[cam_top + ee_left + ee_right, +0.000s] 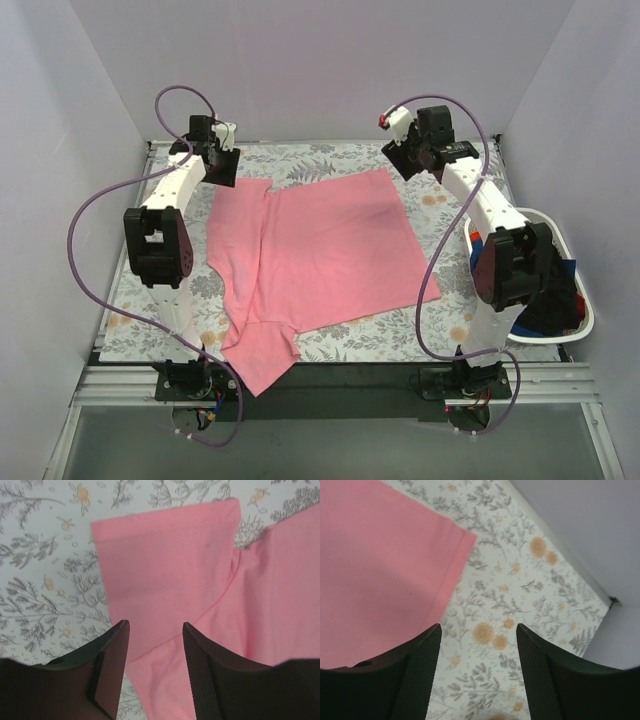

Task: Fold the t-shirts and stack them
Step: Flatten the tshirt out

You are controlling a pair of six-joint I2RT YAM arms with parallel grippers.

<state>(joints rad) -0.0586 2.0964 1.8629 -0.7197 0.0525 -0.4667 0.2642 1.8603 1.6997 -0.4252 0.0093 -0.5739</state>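
Observation:
A salmon-pink t-shirt [320, 250] lies spread flat on the floral tablecloth [452, 300], its lower sleeve hanging over the near table edge. My left gripper [222, 166] hovers at the shirt's far-left sleeve. In the left wrist view that gripper [155, 625] is open above the pink sleeve [170, 565], with nothing between the fingers. At the far right, my right gripper [405, 160] stands beside the shirt's far corner. The right wrist view shows it [479, 627] open over bare tablecloth, with the pink hem corner [380, 565] to its left. More t-shirts [553, 305], dark and blue, fill the basket.
A white laundry basket [558, 225] stands on the table's right edge, beside the right arm. Grey walls close in the back and both sides. Purple cables loop out from each arm.

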